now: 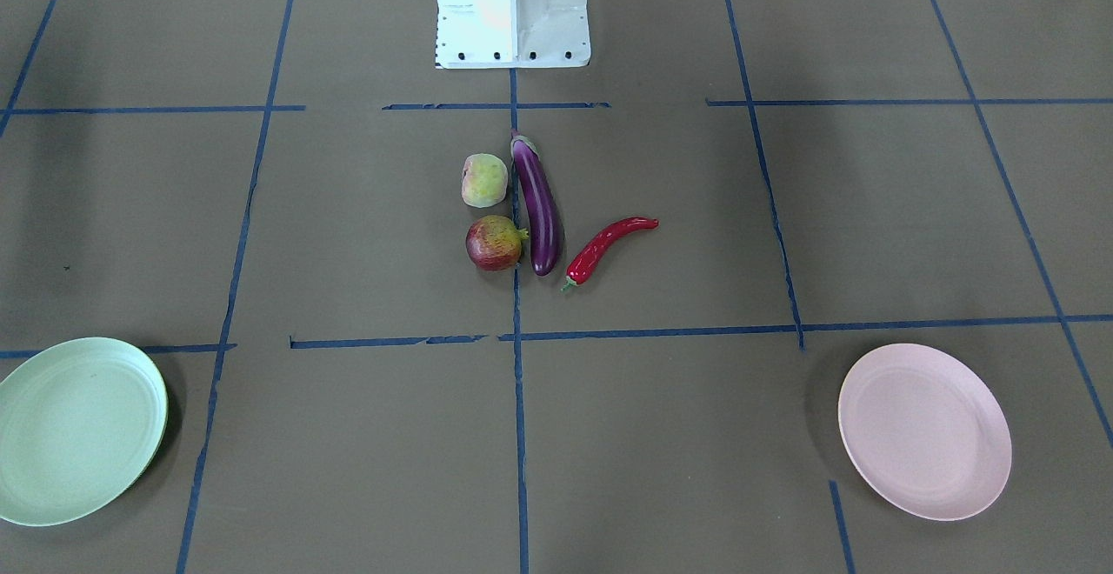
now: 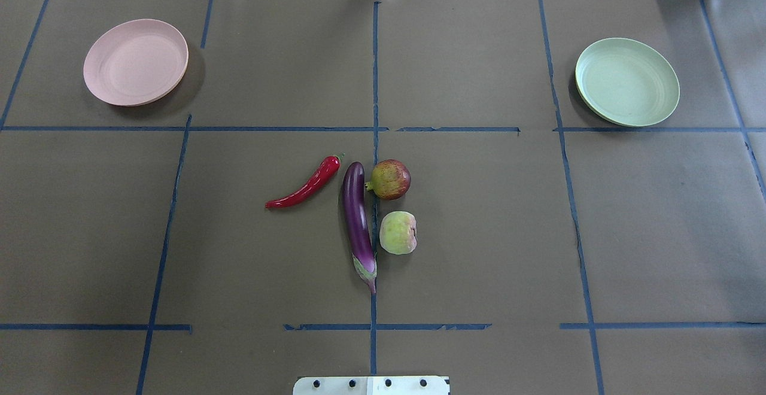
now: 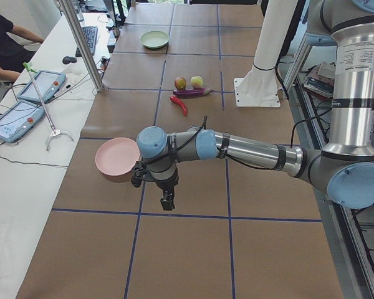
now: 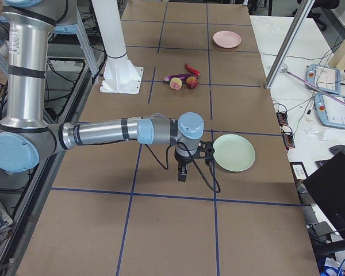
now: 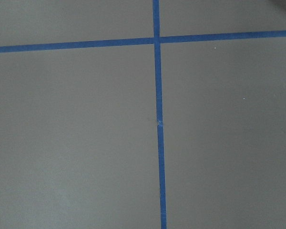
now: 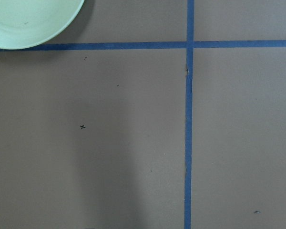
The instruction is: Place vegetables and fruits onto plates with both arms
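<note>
Produce: the eggplant, chili pepper, pomegranate and peach sit clustered at mid-table, none plated yet.
Layout: the eggplant lies along the centre tape line. The pomegranate and peach are just beside it on the robot's right. The chili is near it on the robot's left, apart.
Plates: the pink plate is far left and the green plate far right, both bare and well apart from the cluster.
Left gripper: hangs above bare table near the pink plate; cannot tell whether its claw is open or closed.
Right gripper: hangs beside the green plate; claw state likewise cannot be told.
Handling, eggplant: glossy and long, so probably slippery. Best pinched across mid-body.
Handling, chili: slim and likely light. Grasp across the thicker stem half.
Handling, fruits: round and liable to roll. Take them across the widest girth; finger room next to the eggplant looks tight.
Hidden: neither wrist view shows fingers. The left one sees only tape lines, the right one only a plate edge. Firmness of the produce is unknown.
</note>
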Controlling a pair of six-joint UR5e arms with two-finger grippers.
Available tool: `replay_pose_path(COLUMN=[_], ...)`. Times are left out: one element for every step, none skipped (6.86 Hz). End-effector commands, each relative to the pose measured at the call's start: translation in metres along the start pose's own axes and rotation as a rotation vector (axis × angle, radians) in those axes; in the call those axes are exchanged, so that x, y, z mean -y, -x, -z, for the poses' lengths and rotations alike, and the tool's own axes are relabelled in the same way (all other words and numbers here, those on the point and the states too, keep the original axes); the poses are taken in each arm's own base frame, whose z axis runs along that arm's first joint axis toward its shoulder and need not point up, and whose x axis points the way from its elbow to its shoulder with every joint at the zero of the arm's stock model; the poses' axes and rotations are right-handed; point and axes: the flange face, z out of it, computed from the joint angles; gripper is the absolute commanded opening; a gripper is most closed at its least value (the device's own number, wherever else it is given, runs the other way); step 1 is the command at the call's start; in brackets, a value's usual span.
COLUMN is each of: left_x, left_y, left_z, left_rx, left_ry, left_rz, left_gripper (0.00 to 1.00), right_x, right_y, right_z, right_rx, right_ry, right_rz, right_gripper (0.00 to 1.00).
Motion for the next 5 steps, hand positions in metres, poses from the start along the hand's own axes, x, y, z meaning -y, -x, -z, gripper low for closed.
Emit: replay_pose_path(left_x=[-0.0057,-0.0055,-0.0068,-0.0076,-0.013], left_y=[-0.0031,-0.0038,-0.0026,-0.0029,-0.0002], left_z=[0.0036,0.0032,0.0014,0.0017,-0.0021], left_rx=[0.002,0.0,-0.003,-0.002,-0.003], left_ry=[-0.005,-0.004,0.0,0.0,0.005], left_rz=[-0.005,-0.004,0.003,0.004,0.011], left_gripper=[1.0,1.0,1.0,1.0,1.0], right_x=[0.0194,0.0208,0.0207,0.0206,0.0199], right_y=[-0.007,-0.0055,-0.0012,-0.001,-0.0032], right_z=[-0.0075,-0.007,-0.0018,-0.0023,-0.0045], right_rx=[0.005,0.005,0.005,0.012,0.013], right_ry=[0.012,0.011,-0.001,0.002,0.008], right_rz=[-0.02,-0.017,-0.004,-0.009,-0.015], right_gripper=[1.0,1.0,1.0,1.0,1.0])
